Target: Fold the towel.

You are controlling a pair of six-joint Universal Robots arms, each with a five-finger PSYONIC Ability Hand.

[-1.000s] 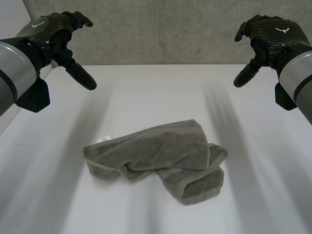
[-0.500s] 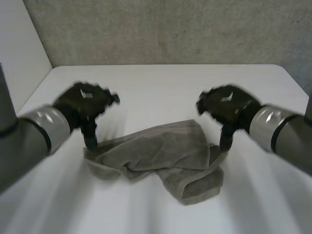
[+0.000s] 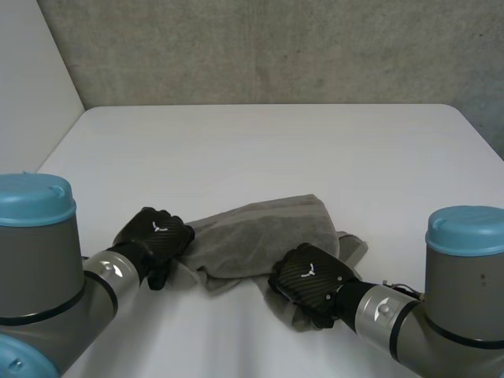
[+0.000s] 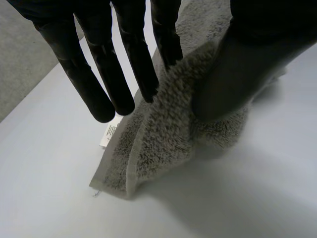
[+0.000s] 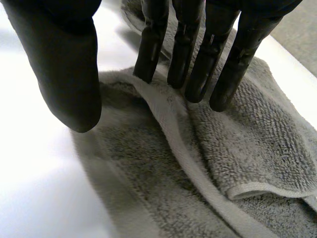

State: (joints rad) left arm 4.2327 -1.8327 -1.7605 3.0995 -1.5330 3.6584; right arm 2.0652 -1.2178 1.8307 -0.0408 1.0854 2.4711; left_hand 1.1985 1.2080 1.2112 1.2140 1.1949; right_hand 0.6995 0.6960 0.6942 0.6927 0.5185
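A crumpled grey towel (image 3: 260,232) lies on the white table (image 3: 276,150). My left hand (image 3: 153,236) is at the towel's left corner. In the left wrist view its thumb (image 4: 237,69) and straight fingers (image 4: 94,74) pinch a raised fold of the towel (image 4: 163,144), close to a small white label (image 4: 110,134). My right hand (image 3: 309,279) rests on the towel's near right part. In the right wrist view its straight fingers (image 5: 185,49) touch a hemmed edge of the towel (image 5: 237,148), and the thumb (image 5: 64,74) stands apart from them.
A grey wall (image 3: 276,47) runs behind the table's far edge. Bare tabletop lies beyond the towel and to both sides of it. Both forearms reach in low over the table's near edge.
Both hands have dropped from high at the sides down onto the towel. The left hand's fingers have closed on the left corner; the right hand's fingers now touch the cloth.
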